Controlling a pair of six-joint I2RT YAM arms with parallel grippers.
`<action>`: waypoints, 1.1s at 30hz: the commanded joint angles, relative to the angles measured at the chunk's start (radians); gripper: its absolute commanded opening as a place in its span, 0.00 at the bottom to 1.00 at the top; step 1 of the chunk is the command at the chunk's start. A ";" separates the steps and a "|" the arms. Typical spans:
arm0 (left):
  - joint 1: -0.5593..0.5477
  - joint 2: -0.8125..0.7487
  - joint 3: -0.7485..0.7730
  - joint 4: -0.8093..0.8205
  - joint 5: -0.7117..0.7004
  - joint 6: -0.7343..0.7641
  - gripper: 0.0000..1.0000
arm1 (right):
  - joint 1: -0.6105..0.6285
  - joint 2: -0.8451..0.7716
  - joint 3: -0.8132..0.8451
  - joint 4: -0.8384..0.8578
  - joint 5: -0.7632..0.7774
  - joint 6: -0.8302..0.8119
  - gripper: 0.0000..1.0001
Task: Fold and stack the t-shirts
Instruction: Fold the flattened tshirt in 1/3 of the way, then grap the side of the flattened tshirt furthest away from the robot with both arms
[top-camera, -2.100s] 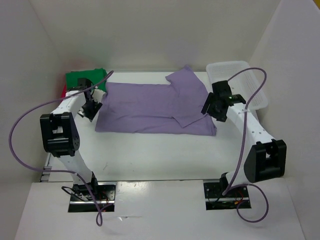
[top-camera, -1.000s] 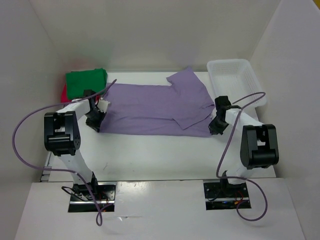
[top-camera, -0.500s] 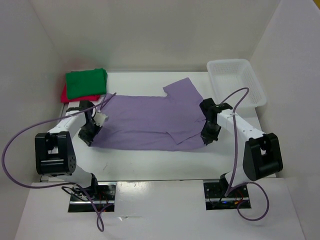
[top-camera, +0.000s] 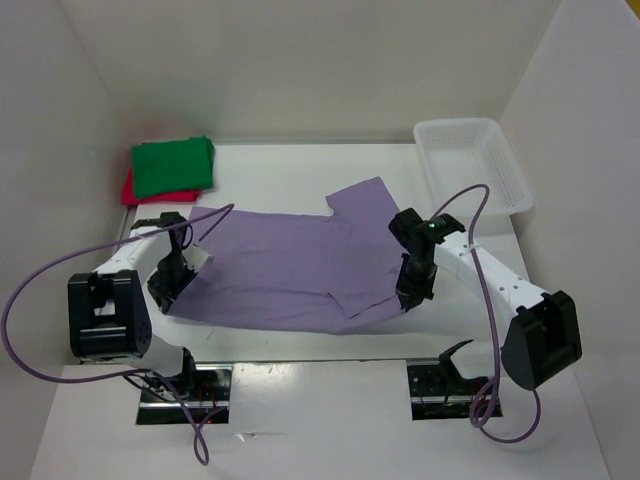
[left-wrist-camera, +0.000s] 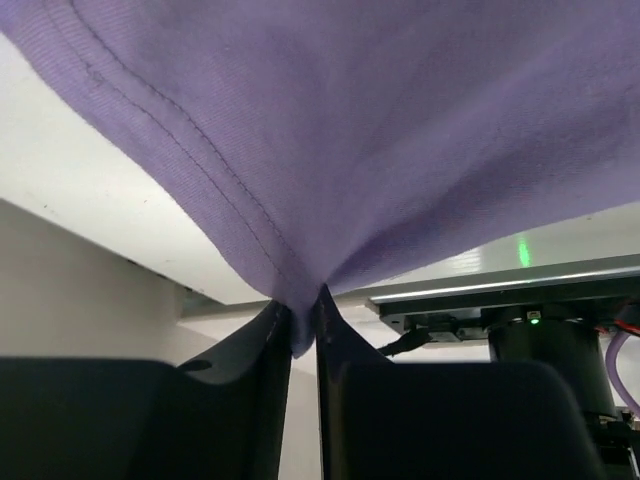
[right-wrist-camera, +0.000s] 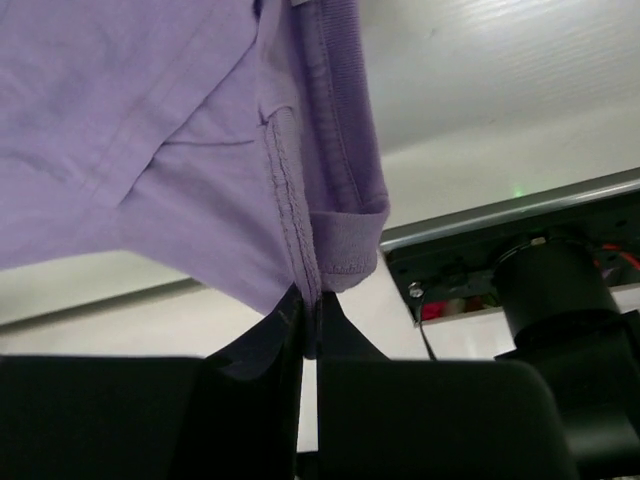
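Three t-shirts show from above. The lavender shirt (top-camera: 290, 265) lies spread across the middle of the tabletop (top-camera: 290, 165), with one sleeve pointing toward the upper right. The green shirt (top-camera: 172, 165) sits folded on top of the red shirt (top-camera: 128, 187) at the upper left of the frame. The white basket (top-camera: 455, 127) stands at the upper right corner of the tabletop, well apart from the lavender shirt, and only its own latticed floor and sides show inside it. The left end effector (left-wrist-camera: 298, 322) is clenched on the lavender shirt's lower-left corner. Its wrist view shows the hemmed cloth pinched between two dark fingers and fanning out above them. The right end effector (right-wrist-camera: 308, 322) is clenched on the same shirt at its lower-right edge. Its wrist view shows a ribbed band and a stitched seam gathered into the nip. Both gripped spots lie on the side of the cloth toward the bottom of the overhead frame. The tabletop is white and smooth, enclosed by plain white walls (top-camera: 300, 70) at the top, left and right of the frame. Purple cables (top-camera: 30, 300) loop from each arm down to the arm bases (top-camera: 185, 385) at the bottom of the frame.
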 joint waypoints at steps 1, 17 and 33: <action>0.005 -0.029 0.038 -0.080 -0.044 0.015 0.20 | 0.046 -0.043 0.027 -0.052 -0.054 0.043 0.05; 0.202 0.055 0.344 -0.074 -0.167 0.155 0.90 | 0.104 0.197 0.442 -0.052 -0.032 -0.003 1.00; 0.174 0.408 0.686 0.304 0.568 -0.193 0.82 | -0.140 1.344 1.948 -0.017 0.334 -0.298 1.00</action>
